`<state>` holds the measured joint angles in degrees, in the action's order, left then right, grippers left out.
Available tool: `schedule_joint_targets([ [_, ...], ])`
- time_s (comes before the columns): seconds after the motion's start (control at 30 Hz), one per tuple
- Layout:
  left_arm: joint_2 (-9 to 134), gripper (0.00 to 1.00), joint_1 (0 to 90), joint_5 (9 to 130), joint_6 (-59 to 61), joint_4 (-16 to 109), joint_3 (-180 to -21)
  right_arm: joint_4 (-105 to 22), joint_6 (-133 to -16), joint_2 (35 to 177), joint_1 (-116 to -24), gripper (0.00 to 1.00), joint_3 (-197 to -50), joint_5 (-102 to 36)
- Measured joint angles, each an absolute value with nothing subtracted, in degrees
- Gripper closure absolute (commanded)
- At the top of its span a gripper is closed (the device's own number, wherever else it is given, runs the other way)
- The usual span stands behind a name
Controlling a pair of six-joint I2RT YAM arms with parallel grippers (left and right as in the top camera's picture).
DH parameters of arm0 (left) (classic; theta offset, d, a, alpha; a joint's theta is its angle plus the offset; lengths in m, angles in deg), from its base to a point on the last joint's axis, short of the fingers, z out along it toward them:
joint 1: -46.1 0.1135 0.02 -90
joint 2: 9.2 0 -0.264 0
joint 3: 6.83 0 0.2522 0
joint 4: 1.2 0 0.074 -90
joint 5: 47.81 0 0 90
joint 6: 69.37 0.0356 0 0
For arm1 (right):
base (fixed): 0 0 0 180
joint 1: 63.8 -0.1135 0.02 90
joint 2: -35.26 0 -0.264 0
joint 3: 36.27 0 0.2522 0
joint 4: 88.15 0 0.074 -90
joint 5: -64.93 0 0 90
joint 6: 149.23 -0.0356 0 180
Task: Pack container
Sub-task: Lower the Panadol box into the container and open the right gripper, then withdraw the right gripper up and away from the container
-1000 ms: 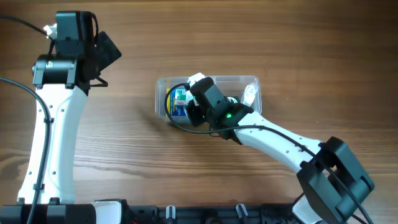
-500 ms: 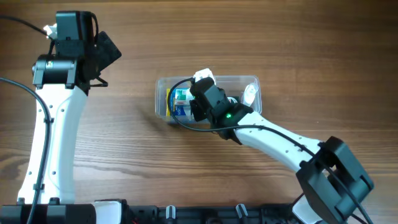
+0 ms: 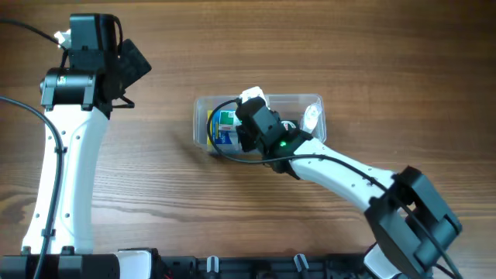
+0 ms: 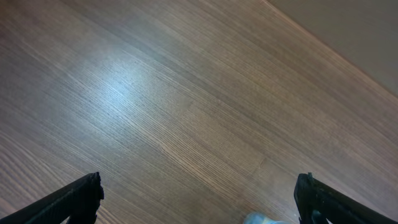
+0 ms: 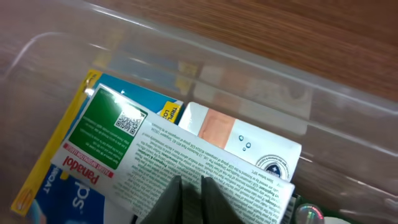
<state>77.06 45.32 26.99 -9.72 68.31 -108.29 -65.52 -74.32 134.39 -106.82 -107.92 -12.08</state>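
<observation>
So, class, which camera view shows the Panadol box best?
Right wrist: the Panadol box appears close up, print legible, inside the container. Overhead shows the box small, partly behind the right arm. Left wrist misses it.

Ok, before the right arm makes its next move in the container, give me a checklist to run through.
1. Right gripper shut, nothing between its fingers: ok.
2. It sits inside the container, right above the Panadol box: ok.
3. Fingers off that box's surface: cannot tell.
4. Panadol box and white box both within the walls: ok.
5. Left gripper open, over the table, away from the container: ok.
</observation>
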Motion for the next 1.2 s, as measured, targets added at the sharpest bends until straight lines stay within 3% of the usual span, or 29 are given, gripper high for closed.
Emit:
schedule_joint_targets([
  [0.33,77.06,0.0,45.32,26.99,-9.72,68.26,-108.29,-63.97,-73.95,102.78,-106.85,0.85,-107.94,-10.64],
  [0.7,77.06,0.0,45.32,26.99,-9.72,68.31,-108.29,-35.91,-74.34,58.68,-106.82,0.81,-108.18,-10.46],
  [0.87,77.06,0.0,45.32,27.01,-9.72,68.31,-108.29,-25.2,-75.43,48.95,-106.82,0.85,-108.24,-11.18],
  [1.03,77.06,0.0,45.32,26.99,-9.72,68.31,-108.29,-23.71,-75.72,43.03,-106.82,0.86,-108.27,-12.87],
  [1.2,77.06,0.0,45.32,26.99,-9.72,68.31,-108.29,-22.66,-75.89,41.93,-106.82,0.8,-108.24,-15.23],
])
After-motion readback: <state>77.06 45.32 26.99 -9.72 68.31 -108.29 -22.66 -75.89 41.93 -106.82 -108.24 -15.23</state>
